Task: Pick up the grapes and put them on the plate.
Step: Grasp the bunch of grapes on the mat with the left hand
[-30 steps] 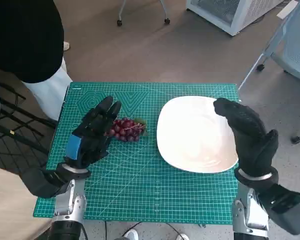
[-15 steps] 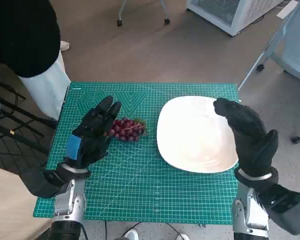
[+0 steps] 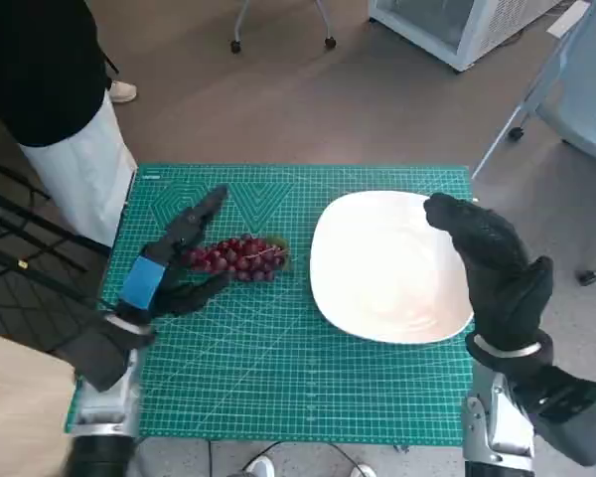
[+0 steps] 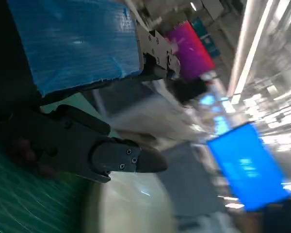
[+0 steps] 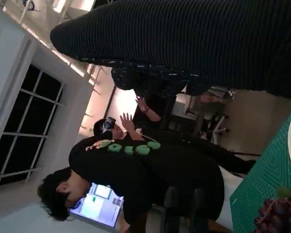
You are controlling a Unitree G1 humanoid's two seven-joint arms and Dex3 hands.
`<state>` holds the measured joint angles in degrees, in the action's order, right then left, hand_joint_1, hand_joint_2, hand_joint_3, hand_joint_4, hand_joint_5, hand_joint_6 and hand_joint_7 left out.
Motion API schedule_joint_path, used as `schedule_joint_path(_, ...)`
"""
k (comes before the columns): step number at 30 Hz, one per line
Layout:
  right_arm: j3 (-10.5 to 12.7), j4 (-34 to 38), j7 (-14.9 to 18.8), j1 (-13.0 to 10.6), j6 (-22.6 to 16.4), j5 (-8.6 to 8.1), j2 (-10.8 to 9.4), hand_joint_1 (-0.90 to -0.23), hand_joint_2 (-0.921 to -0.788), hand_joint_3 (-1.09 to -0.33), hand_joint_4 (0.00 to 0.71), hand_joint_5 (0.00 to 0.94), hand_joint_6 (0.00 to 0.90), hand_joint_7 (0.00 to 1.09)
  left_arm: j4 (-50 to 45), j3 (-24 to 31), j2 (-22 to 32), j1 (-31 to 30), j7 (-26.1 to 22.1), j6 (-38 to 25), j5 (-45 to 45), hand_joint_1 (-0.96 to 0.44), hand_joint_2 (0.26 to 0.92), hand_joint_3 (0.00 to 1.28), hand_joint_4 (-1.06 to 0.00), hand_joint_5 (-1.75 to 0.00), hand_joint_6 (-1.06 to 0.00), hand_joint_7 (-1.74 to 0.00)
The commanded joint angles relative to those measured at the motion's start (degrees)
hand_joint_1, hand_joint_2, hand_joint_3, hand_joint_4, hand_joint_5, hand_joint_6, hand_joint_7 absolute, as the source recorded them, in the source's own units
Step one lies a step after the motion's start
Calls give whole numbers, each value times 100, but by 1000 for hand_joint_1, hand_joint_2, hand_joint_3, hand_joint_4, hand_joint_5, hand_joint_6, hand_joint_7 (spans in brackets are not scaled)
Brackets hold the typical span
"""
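Left hand [image 3: 169, 266], fingers now spread apart either side of the grapes [image 3: 236, 257] on the mat beside the plate [image 3: 377, 298], has rotated, ready to grasp; right hand [image 3: 492, 266] hovers open.

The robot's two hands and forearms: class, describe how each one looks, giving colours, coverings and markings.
The left hand is black, hard-shelled, with blue tape across its back. The right hand wears a black knitted glove. Both forearms are pale grey-white with dark wrist sections; the right wrist shows a pale band.
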<state>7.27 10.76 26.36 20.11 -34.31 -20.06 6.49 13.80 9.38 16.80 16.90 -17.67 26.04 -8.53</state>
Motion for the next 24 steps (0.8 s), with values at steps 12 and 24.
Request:
schedule_joint_path(12, 22, 156, 18, 24, 83, -36, 3, -670, -921, -714, 259, 2, 24, 349, -1198, -1090, 708, 457, 477, -1825, -3194, -677, 755, 0, 1, 1, -65, -1)
schedule_joint_path(24, 42, 211, 33, 63, 64, -40, 14, -661, -921, -716, 259, 1, 21, 355, -780, -1757, 749, 944, 353, -2509, -3324, -703, 758, 2, 1, 1, -73, -5)
